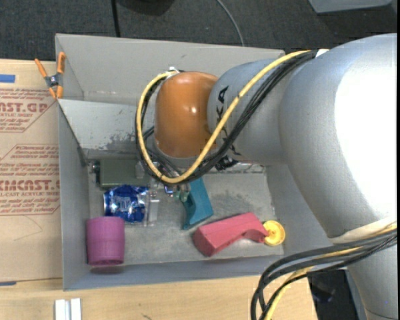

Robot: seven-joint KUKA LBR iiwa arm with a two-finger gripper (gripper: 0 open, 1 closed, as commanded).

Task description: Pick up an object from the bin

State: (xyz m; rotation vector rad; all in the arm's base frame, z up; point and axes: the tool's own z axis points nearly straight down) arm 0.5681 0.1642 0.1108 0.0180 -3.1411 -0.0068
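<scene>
grey metal bin (70, 199), dull and scuffed on its floor, and i reach into it from the right with my arm (320, 112). the smooth orange cover (183, 115) on my wrist sits over the middle of the bin. my jaws are down low under that cover, near the floor, and i cannot tell whether they are wide or narrow, or whether anything is between them.

the nearest thing is a blue crinkled packet (125, 203), shiny like foil, just beside my jaws on their left in this view. just beside them on the other side is a teal plastic piece (199, 205), flat-sided and wedge-like, leaning at a tilt.

i count six things, one of each. besides the packet and the teal piece there is a pink block (227, 232), matt and chunky with a notch in its upper edge, lying near the front wall. a small round yellow disc (275, 233) touches its right end. a purple cup (105, 240), plain and cylinder-shaped, sits in the front left corner, just below the blue packet. a dark, dull boxy block (117, 172) lies against the back slope, just above the packet and to the left of my wrist.
</scene>
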